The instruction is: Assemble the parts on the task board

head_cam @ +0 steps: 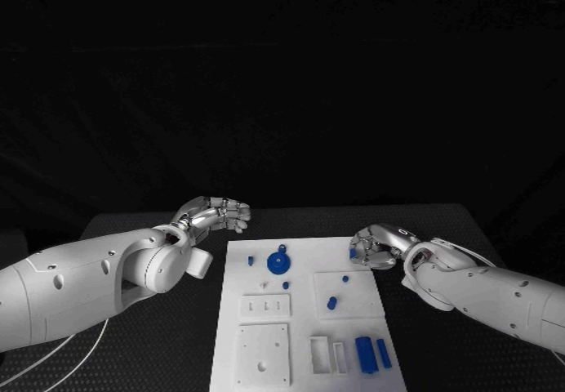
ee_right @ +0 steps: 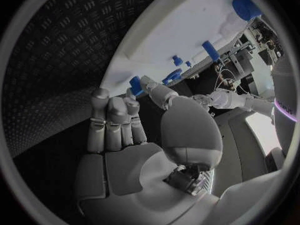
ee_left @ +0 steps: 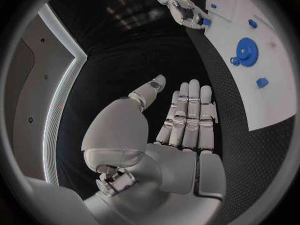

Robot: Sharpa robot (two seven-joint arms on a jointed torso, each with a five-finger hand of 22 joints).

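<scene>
Blue part (head_cam: 353, 254) sits pinched in the right hand (head_cam: 379, 247) at the task board's (head_cam: 265, 347) far right edge; a slip would drop it. Left hand (head_cam: 215, 216) rests spread, holding nothing.

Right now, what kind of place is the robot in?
Probably a robot test lab. A white task board with small blue parts lies on a black table against a dark backdrop, and the right hand pinches a blue piece at the board's edge.

White rectangular task board (head_cam: 304, 327) flat at mid-table | round blue toothed gear (head_cam: 279, 263) lying near its far end | two blue blocks (head_cam: 373, 354) lying flat at near right corner
</scene>
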